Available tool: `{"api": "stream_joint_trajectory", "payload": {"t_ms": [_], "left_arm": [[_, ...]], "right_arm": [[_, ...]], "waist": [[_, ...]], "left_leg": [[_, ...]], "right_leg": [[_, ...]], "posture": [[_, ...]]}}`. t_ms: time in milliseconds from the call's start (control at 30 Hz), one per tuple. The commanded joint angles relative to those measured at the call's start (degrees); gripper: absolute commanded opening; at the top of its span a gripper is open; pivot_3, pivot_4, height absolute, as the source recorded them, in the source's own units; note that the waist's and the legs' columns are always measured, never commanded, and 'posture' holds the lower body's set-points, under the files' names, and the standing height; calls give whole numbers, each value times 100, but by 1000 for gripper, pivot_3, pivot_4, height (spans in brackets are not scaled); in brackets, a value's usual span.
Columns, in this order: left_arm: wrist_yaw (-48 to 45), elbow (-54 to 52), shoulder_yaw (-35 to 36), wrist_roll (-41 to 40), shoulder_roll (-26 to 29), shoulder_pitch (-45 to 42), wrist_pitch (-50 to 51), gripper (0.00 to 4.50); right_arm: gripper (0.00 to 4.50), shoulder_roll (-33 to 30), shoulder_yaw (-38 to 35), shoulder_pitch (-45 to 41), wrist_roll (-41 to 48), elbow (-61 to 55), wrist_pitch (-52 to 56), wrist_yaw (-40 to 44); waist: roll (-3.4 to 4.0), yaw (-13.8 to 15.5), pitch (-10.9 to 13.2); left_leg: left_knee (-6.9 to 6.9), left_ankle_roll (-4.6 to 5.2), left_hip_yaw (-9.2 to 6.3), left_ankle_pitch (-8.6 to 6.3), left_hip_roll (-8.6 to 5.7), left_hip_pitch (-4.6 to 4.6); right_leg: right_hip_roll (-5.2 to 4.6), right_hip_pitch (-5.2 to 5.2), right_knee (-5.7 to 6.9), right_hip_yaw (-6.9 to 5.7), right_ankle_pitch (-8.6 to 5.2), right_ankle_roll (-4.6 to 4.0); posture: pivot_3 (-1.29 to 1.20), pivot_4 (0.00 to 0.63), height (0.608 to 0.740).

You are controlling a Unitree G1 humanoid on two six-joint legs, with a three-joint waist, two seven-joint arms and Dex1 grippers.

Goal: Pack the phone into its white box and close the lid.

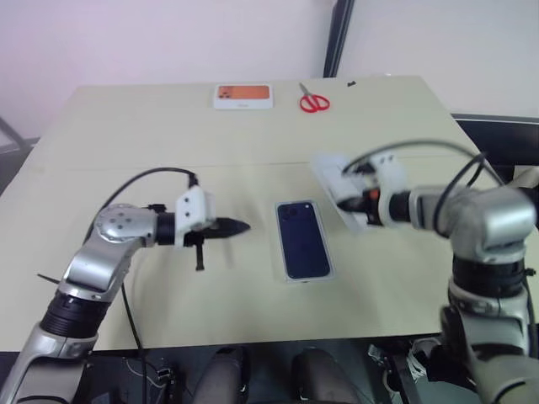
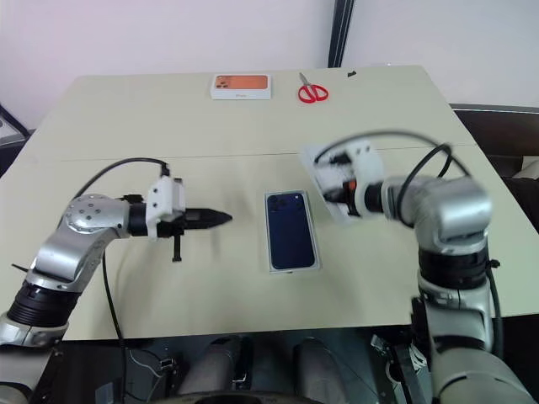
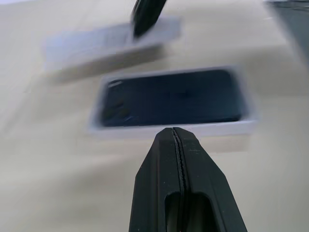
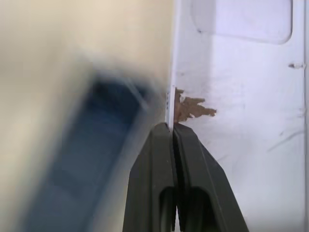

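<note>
The dark navy phone (image 1: 303, 240) lies flat in the white box (image 1: 280, 248) at the table's middle, camera cluster at its far left corner. To the left, my left gripper (image 1: 240, 225) is shut and empty, pointing at the box (image 3: 222, 129) with a gap between them. Right of the box, my right gripper (image 1: 341, 202) is shut on the side wall of a shallow white cover (image 1: 328, 172), which I take for the lid, held tilted above the table. Its inside (image 4: 241, 96) is white, with a rounded recess, small marks and a brown torn patch.
A white box with an orange picture (image 1: 243, 96) and red scissors (image 1: 314, 103) lie near the table's far edge. A black post (image 1: 339, 38) stands behind the table. Bare tabletop lies in front of the phone box and to the far left.
</note>
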Motion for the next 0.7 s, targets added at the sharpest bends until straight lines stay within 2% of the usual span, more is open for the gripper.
{"api": "stream_joint_trajectory", "payload": {"t_ms": [33, 100, 133, 167, 200, 233, 433, 533, 700], "left_arm": [[393, 367, 521, 6, 7, -114, -96, 0], [477, 496, 604, 28, 8, -125, -139, 0], [502, 543, 620, 58, 20, -120, -163, 0], [521, 576, 614, 86, 25, -123, -188, 0], [547, 590, 603, 112, 21, -125, -204, 0], [569, 591, 592, 132, 12, -126, -216, 0], [675, 493, 550, 145, -60, -117, -183, 0], [668, 430, 455, 165, -104, -109, -169, 0], [555, 351, 170, 228, -214, -172, -149, 0]], "right_arm": [[56, 409, -820, -164, 2623, 463, 38, -828], [56, 671, -965, -136, 4213, 824, 38, -1825], [56, 478, -372, 200, 5945, 819, -722, -2939], [56, 472, 76, 492, 7126, 784, -1320, -3824], [56, 598, 392, 761, 7841, 688, -1801, -4481], [56, 798, 573, 988, 8151, 548, -2161, -4946], [56, 2301, 974, 2019, 8153, -420, -3365, -6966], [56, 2796, 1085, 2323, 8153, -658, -3743, -7904], [56, 3171, 1073, 2754, 8153, -791, -3989, -9074]], "waist": [[-2, 11, -1], [-2, 13, -1], [-2, 16, -1], [-4, 34, -2], [-8, 28, -3], [-7, 4, -3], [-6, -131, -2], [-5, -140, -3], [-4, -124, -4]], "left_leg": [[-2, 0, -2, 0, 2, 0], [-1, 0, 0, 0, 2, -2], [1, -1, 1, 1, 1, -4], [5, -2, 2, 1, 1, -5], [8, -5, -3, 3, 1, -6], [12, -4, -4, 2, 2, -2], [5, 7, -2, 2, 1, -3], [0, 0, -2, 5, 2, -3], [-1, -14, -1, 14, 1, -3]], "right_leg": [[0, 0, 0, -2, 0, 0], [-3, 2, 1, -2, 0, 0], [-4, 2, 0, -2, 0, 0], [-5, 5, -1, -2, 0, 0], [-9, 10, -4, -4, 0, 0], [-10, 20, -10, -8, 0, 1], [-6, 19, -4, -6, 0, 1], [-4, 11, -4, -5, 0, 1], [-5, 8, -8, -2, 0, 1]], "posture": [[0, 150, 740], [0, 150, 740], [0, 150, 740], [0, 150, 740], [0, 150, 740], [0, 150, 740], [0, 150, 740], [0, 150, 740], [0, 150, 740]]}}
